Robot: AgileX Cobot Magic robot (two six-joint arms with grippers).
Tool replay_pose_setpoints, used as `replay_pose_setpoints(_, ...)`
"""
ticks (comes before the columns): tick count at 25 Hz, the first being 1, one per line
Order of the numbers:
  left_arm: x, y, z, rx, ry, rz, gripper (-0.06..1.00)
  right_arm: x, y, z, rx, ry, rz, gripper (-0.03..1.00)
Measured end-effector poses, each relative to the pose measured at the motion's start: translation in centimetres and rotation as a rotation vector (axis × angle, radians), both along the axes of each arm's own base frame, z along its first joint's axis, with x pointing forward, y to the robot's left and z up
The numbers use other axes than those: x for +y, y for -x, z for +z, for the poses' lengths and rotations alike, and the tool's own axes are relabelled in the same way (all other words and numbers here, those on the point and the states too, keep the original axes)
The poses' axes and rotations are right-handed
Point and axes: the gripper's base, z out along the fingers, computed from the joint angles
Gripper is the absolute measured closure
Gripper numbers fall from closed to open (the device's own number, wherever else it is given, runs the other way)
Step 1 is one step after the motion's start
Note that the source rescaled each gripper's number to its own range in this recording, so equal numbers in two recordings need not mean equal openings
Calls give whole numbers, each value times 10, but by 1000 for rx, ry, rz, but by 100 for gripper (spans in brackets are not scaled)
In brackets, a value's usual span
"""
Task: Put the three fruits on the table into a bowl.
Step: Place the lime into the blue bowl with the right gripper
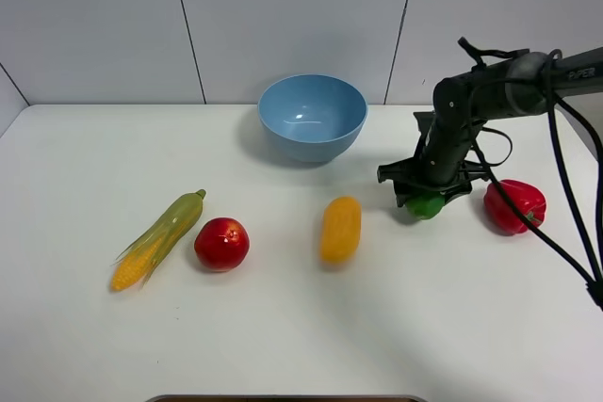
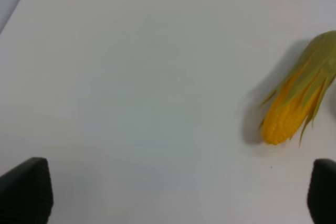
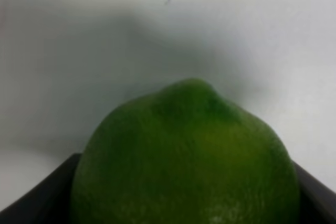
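The green lime [image 1: 426, 205] is right of centre just over the white table [image 1: 283, 336]. My right gripper [image 1: 426, 195] is lifting it, and in the right wrist view the lime [image 3: 184, 161] fills the space between the dark fingers [image 3: 42, 200], which touch both its sides. The yellow-orange mango [image 1: 340, 229] lies at the centre. The red apple [image 1: 221, 244] sits to its left. The light-blue bowl [image 1: 312, 143] stands empty at the back. My left gripper [image 2: 173, 203] is open and empty over bare table; it is out of the high view.
A corn cob [image 1: 158, 239] in its green husk lies left of the apple and shows in the left wrist view [image 2: 299, 103]. A red bell pepper [image 1: 514, 206] sits just right of my right gripper. The right arm's cables hang at the right edge.
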Motion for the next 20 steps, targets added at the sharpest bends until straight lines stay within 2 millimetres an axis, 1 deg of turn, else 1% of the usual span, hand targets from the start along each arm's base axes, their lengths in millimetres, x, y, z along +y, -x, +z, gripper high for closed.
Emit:
replay_pose_setpoints(8, 0, 0, 0, 0, 0, 0, -6, 0, 12, 69, -143, -40, 7, 77)
replay_pose_setpoints(11, 0, 0, 0, 0, 0, 0, -6, 5, 20, 94, -209, -62, 26, 77)
replay_pose_setpoints(14, 0, 0, 0, 0, 1, 1, -6, 16, 27, 116, -297, -92, 64, 77)
replay_pose_setpoints(17, 0, 0, 0, 0, 1, 1, -6, 27, 31, 133, -399, -134, 100, 77)
replay_pose_setpoints(20, 0, 0, 0, 0, 1, 1, -6, 37, 29, 140, -486, -173, 127, 77)
